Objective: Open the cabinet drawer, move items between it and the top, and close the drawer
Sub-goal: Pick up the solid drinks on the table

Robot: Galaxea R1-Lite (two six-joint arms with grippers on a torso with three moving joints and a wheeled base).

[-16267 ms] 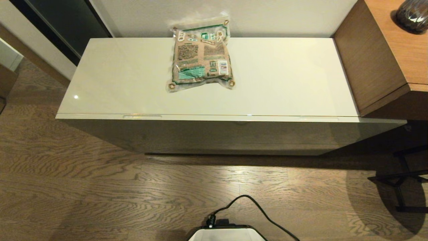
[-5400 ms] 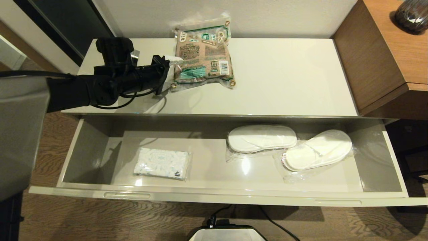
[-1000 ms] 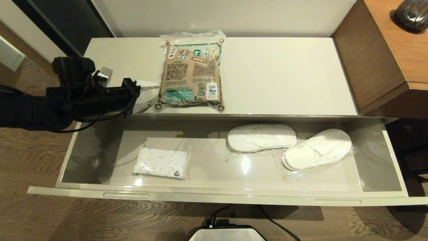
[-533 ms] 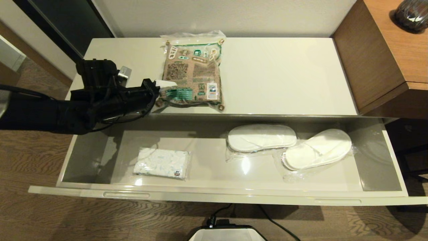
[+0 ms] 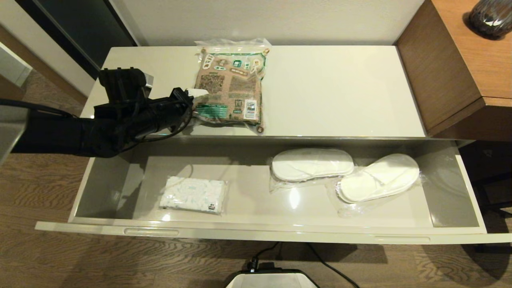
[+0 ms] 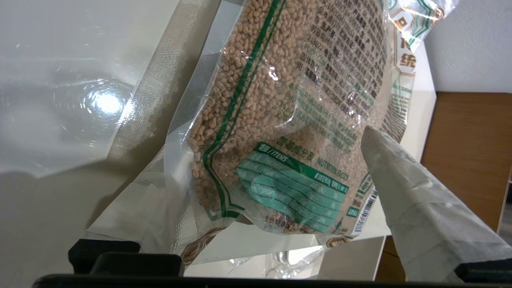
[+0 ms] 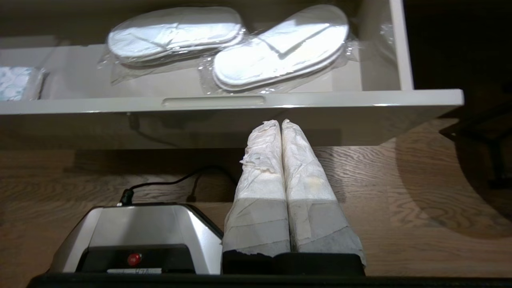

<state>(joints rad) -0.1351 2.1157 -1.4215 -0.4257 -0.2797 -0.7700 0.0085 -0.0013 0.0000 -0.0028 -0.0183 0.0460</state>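
The cabinet drawer (image 5: 256,234) stands pulled wide out. Inside lie a white tissue pack (image 5: 193,195) at the left and two wrapped white slippers (image 5: 313,165) (image 5: 379,178) at the right. The brown-and-green pouch (image 5: 230,86) rests on the cream top (image 5: 340,88), its near edge close to the front rim. My left gripper (image 5: 196,98) is open at the pouch's near-left corner. One white fingertip (image 6: 384,160) lies over the pouch (image 6: 288,100); the other is hidden under it. That corner is raised off the top. My right gripper (image 7: 281,122) is shut and empty, low before the drawer front (image 7: 340,98).
A brown wooden desk (image 5: 460,60) with a dark vase (image 5: 490,16) adjoins the cabinet's right end. The robot's base (image 5: 272,280) and its black cable sit on the wood floor under the drawer front. A wall runs behind the cabinet.
Over the last second my left gripper moved right and inward to the pouch's near-left corner, straddling it. The pouch has turned slightly and its corner has lifted. The drawer's contents have not moved.
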